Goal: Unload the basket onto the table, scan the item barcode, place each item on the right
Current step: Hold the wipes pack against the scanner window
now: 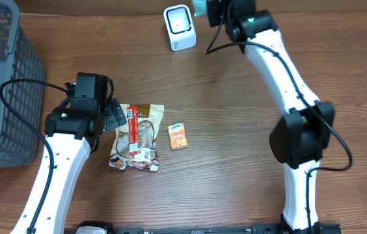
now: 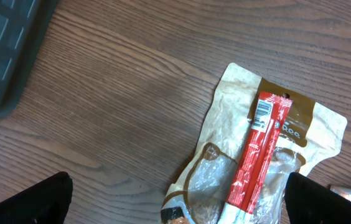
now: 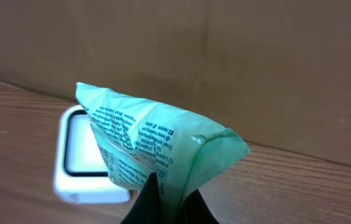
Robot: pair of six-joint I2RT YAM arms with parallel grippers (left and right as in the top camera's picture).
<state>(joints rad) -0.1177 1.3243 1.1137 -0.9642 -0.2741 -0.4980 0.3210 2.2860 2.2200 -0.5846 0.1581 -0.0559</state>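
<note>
Wood-topped overhead view: clamping the green packet (image 1: 200, 6) in the right gripper (image 1: 211, 12), jaws together on it, just beside the white scanner (image 1: 179, 27) at the far edge of the table (image 1: 235, 169). Hovering the left gripper (image 1: 115, 118), jaws fully apart, at the left edge of the brown pouch (image 1: 146, 140), with the red stick (image 1: 132, 132) lying on it, the orange sachet (image 1: 179, 136) near and the grey basket (image 1: 1, 78) well apart.

Left wrist view: looking down on the brown pouch and red stick, barcode showing at the stick's upper end; spreading both fingers (image 2: 32, 199) to the lower corners.

Right wrist view: gripping the green packet by its lower fold between closed fingers (image 3: 147, 202), printed side facing the camera, partly covering the white scanner behind.
</note>
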